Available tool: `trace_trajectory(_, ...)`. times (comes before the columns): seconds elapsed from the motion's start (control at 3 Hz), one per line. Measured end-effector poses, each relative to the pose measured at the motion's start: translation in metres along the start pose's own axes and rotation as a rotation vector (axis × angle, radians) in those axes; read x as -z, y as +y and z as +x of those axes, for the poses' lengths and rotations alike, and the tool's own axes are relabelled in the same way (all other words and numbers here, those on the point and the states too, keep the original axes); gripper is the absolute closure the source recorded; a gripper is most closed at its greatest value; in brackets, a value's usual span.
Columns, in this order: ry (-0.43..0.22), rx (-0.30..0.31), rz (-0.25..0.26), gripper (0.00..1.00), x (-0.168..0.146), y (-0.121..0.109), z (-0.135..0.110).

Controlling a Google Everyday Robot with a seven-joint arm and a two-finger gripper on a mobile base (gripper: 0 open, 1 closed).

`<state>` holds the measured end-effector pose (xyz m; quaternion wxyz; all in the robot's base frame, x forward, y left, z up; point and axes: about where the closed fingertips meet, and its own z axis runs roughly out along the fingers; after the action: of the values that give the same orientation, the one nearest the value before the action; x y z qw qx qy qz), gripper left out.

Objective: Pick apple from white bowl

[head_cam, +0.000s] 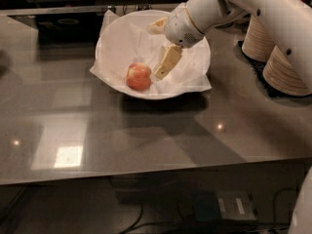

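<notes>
The apple [139, 76], small and red-orange, lies in the left front part of the white bowl [191, 88]. The bowl is wide and lined with crinkled white paper whose corners hang over the rim. My gripper [155, 52] reaches into the bowl from the upper right on a white arm. It is open and empty. One beige finger [168, 62] points down to the right of the apple, its tip close beside the fruit. The other finger [157, 25] is over the back of the bowl.
The bowl stands on a grey glossy counter [146, 140]. Two stacks of beige paper bowls [282, 67] stand at the right, behind my arm. A dark inset panel [63, 26] is at the back left. The counter's front edge runs along the bottom.
</notes>
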<state>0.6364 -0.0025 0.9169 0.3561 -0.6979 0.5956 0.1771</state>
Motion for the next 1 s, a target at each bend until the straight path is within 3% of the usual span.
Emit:
trace_trajectory(0.67,-0.037,0.017,-0.134,0.16,-0.021,0.013,-0.016)
trace_trajectory(1.0,-0.034,0.018,-0.159,0.14,-0.015,0.027,-0.020)
